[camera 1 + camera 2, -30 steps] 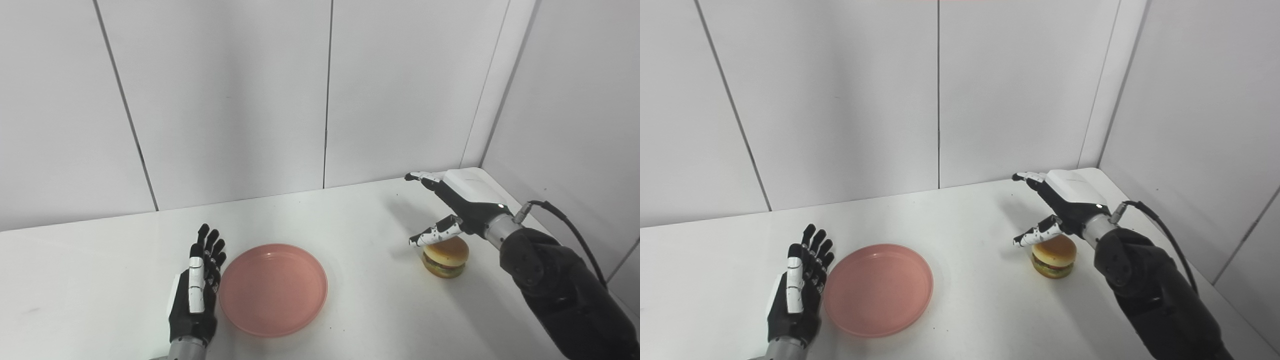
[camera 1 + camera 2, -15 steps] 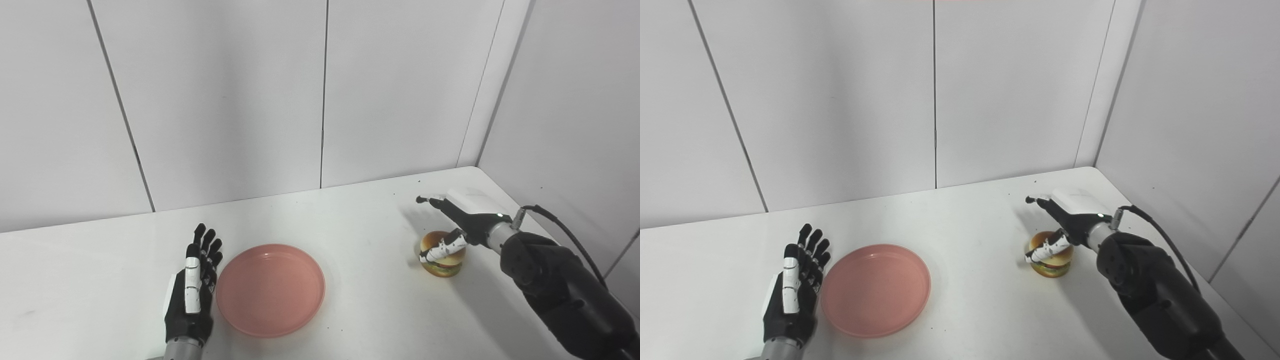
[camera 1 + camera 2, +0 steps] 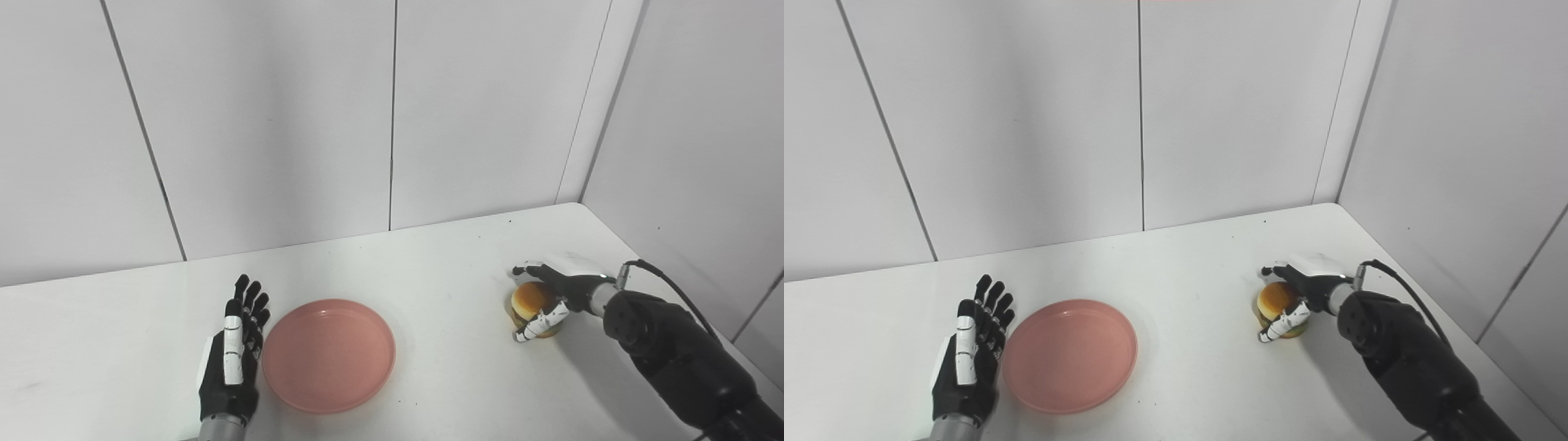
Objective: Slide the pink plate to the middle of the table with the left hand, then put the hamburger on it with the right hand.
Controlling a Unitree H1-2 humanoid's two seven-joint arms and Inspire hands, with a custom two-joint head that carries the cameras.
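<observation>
The small round hamburger (image 3: 530, 298) with tan bun sits near the white tabletop's (image 3: 429, 269) right edge, cupped loosely by the right hand (image 3: 554, 288). The left hand (image 3: 233, 361), fingers spread, rests beside the round pink plastic plate (image 3: 329, 354).

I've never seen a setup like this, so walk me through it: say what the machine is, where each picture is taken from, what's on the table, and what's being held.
This is a humanoid robot with two arms ending in fingered hands, standing at a white table. The two pictures come from two cameras side by side on its head, so both show the same scene from slightly different spots. On the table lie a round, shallow pink plate and a small hamburger with a tan bun. The black-and-white left hand rests open beside the plate's left edge, holding nothing. The right hand wraps around the hamburger, fingers behind and thumb in front. The hamburger sits on the table, not lifted; whether the grip is firm is unclear.
</observation>
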